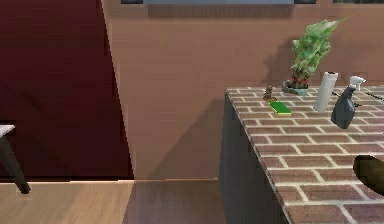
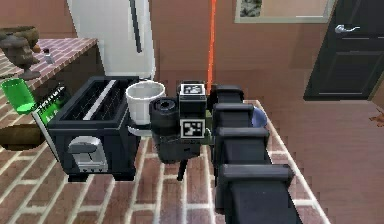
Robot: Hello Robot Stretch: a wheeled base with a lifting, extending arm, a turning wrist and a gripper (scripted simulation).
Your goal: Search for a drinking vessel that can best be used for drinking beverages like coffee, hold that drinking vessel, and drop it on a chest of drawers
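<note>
Mug (image 2: 145, 100), white, shows just beside the black toaster (image 2: 95, 125) and the gripper (image 2: 160, 120), over the brick bench (image 2: 30, 185). Whether the fingers hold it, or anything else, cannot be told.

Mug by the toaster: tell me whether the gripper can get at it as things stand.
Probably yes. The gripper is right at the mug, with nothing seen between them. The toaster stands close on the mug's other side and could crowd the approach.
</note>
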